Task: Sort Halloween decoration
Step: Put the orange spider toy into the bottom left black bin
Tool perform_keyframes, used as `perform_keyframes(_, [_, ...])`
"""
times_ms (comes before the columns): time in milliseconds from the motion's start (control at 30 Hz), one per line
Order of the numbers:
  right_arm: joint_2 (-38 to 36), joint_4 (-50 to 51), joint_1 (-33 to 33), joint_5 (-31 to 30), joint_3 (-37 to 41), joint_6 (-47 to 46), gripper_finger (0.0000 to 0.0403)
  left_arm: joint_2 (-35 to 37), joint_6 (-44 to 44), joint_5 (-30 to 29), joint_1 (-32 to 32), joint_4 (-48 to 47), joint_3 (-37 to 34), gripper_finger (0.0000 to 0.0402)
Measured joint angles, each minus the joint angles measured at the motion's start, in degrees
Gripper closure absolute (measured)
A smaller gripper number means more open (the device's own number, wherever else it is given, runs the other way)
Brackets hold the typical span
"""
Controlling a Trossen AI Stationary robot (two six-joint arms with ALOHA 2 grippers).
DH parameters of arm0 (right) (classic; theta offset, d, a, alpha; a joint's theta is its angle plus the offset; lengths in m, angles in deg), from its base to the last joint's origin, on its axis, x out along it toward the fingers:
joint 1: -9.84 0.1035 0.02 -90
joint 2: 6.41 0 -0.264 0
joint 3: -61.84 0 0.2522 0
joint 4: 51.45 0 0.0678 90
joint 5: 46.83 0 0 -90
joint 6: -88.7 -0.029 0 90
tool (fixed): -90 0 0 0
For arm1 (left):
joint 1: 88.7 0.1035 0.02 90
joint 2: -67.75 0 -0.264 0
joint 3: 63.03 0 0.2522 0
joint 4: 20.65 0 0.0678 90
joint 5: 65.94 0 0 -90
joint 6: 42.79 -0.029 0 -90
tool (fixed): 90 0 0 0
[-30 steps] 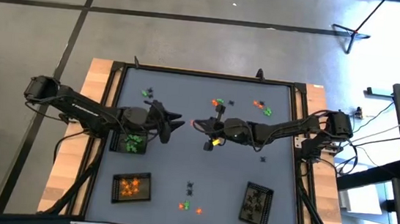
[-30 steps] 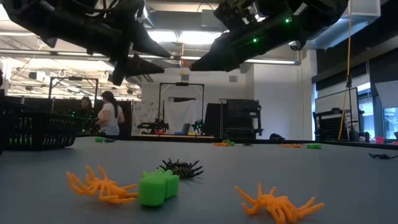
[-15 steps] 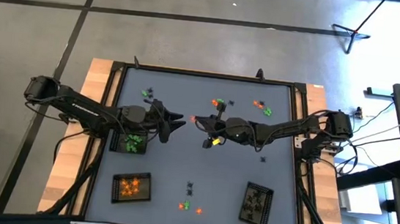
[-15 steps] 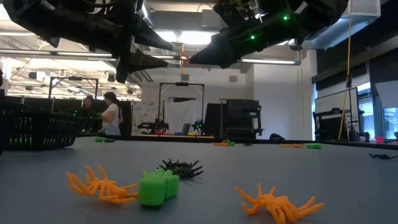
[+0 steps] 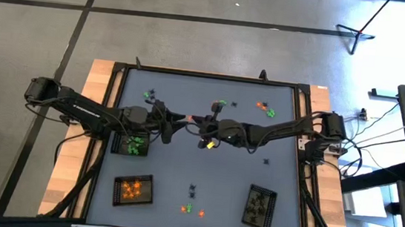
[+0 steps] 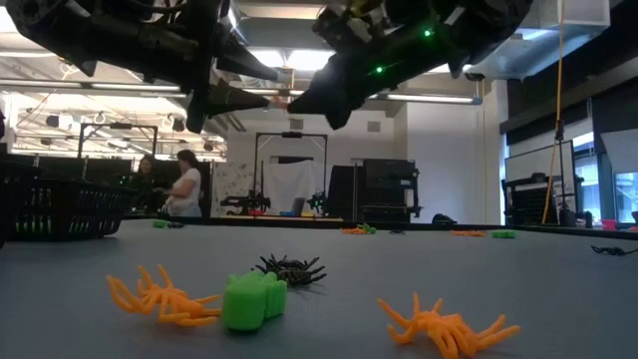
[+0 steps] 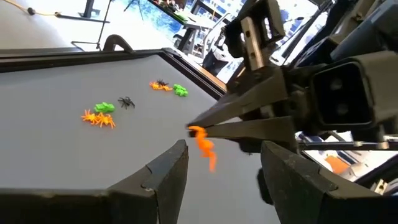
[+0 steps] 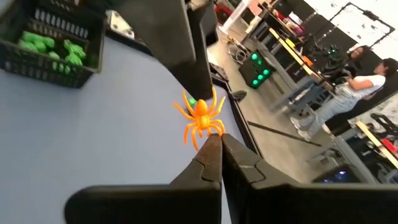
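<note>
From above, the two arms meet over the middle of the grey surface (image 5: 182, 171): the right gripper (image 5: 194, 119) has its jaws pinched shut on a tiny orange spider (image 5: 191, 118), and the left gripper (image 5: 180, 119) faces it with jaws spread wide, the spider at their tips. Three black mesh trays sit on the surface: a green-filled tray (image 5: 132, 144) under the left arm, an orange-filled tray (image 5: 132, 189) near the front left and a black-filled tray (image 5: 259, 206) near the front right. Loose trinkets lie scattered toward the far edge (image 5: 220, 103) and in a small front cluster (image 5: 190, 208). At surface height, both grippers hang high above the surface, tips almost touching, with a speck of orange between them (image 6: 282, 98); below, in the foreground, lie an orange spider with splayed thin legs (image 6: 159, 294), a chunky bright green piece (image 6: 251, 299), a black spider (image 6: 290, 268) just behind it and another orange spider (image 6: 447, 325). A person (image 6: 185, 184) stands in the room behind. The left wrist camera shows its own jaws apart, and between them the held trinket (image 7: 204, 144) dangling from the other gripper's closed tips. The right wrist camera shows the spider (image 8: 200, 116) plainly: round bright orange body, thin curled legs, clamped by one leg.
</note>
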Motion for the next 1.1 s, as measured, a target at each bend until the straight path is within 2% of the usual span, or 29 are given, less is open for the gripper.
perform_keyframes(333, [0.6,-1.0,0.4,2.0,-1.5,-0.2,0.0403,0.0,0.3,-5.2,0.0,-4.3,0.0,0.0208])
perform_keyframes(433, [1.4,-1.3,0.7,5.1,-2.7,-1.9,0.0403,0.0,0.3,-5.3,0.0,-4.0,0.0,0.0208])
perform_keyframes(667, [2.2,-0.7,0.7,4.2,-2.9,-1.7,0.0403,0.0,-0.6,-5.1,0.0,-4.3,0.0,0.0214])
perform_keyframes(867, [2.2,-0.3,0.7,4.2,-2.9,-1.7,0.0403,0.0,-3.0,-5.0,-0.1,-4.3,0.0,0.0269])
perform_keyframes(1100, [2.2,0.6,0.7,6.1,-2.9,-1.7,0.0402,0.0,-8.0,-4.2,-0.1,-4.5,0.0,0.0367])
